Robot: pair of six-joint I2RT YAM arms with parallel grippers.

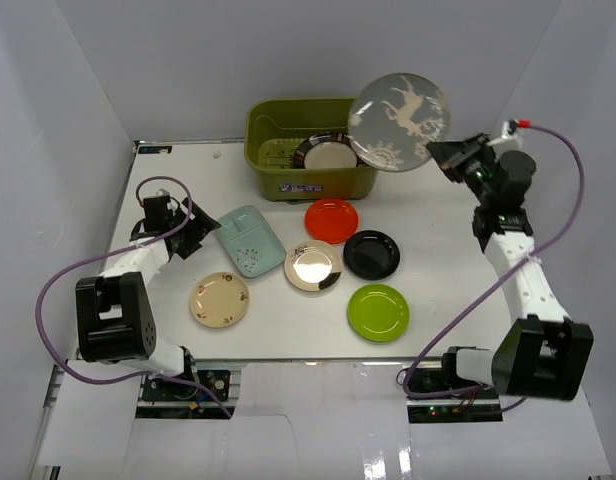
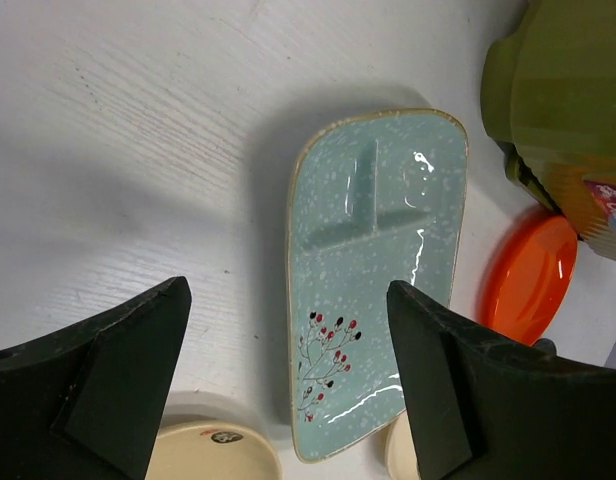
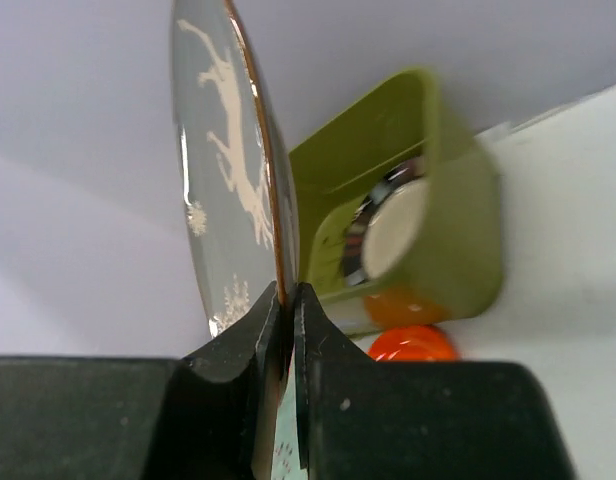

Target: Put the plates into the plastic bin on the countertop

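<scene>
The right gripper [image 1: 450,155] is clamping the rim of the grey plate [image 1: 398,108], with its fingers pinched tight on the edge in the right wrist view. It is holding the plate up in the air, and the plate is reaching out from the fingertips toward the bin [image 1: 256,130]. From above, the plate is overlapping the bin's far right corner. The opening is lying down and to the left of the gripper, so the drop probably calls for a short carry leftward and a descent. A cream plate [image 1: 323,155] is leaning inside the bin near that end, and the grey plate may knock it on the way down.

The right arm is plainly the nearer one to the bin. The left gripper [image 2: 286,295] is hanging with its fingers spread wide over the teal plate [image 2: 378,280] on the countertop [image 1: 428,270]. That plate's long axis is running along the gap between the fingers, and the plate is lying offset toward the right finger.
</scene>
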